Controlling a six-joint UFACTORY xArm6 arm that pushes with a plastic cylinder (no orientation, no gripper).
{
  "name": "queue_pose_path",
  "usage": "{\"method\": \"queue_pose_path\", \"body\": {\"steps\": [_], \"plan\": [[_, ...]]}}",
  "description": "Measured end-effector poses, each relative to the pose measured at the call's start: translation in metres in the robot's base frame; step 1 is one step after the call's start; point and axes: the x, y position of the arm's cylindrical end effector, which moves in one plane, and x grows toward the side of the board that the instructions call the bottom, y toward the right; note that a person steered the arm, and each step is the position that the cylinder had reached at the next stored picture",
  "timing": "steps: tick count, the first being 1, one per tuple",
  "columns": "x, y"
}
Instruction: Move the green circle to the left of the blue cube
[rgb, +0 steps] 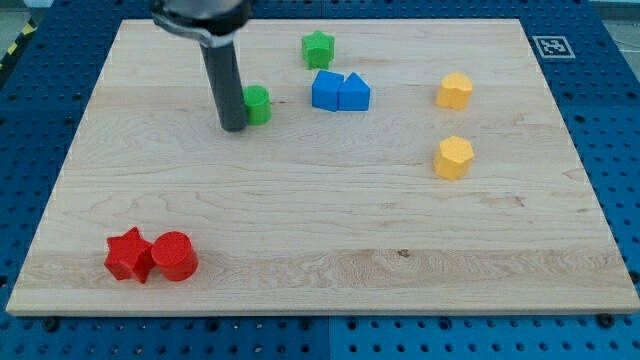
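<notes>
Tip (234, 127) touches green circle (258, 104) from the view's left.

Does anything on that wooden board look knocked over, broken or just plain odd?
Nothing stands out. The blocks all sit flat on the wooden board, none damaged. My tip rests against the green circle from the view's left, which sits left of the blue cube.

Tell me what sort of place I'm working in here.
Likely a robotics lab bench: a wooden board on a blue perforated table, a printed marker tag, small blocks. My tip sits beside the green circle, on its left in the view.
</notes>
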Motion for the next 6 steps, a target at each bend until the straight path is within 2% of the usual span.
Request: {"method": "queue_pose_path", "body": {"steps": [2, 3, 4, 5, 6], "plan": [[0.02, -0.003], [-0.014, 0.005], [-0.066, 0.023], [-0.072, 0.027], [-0.042, 0.027]]}}
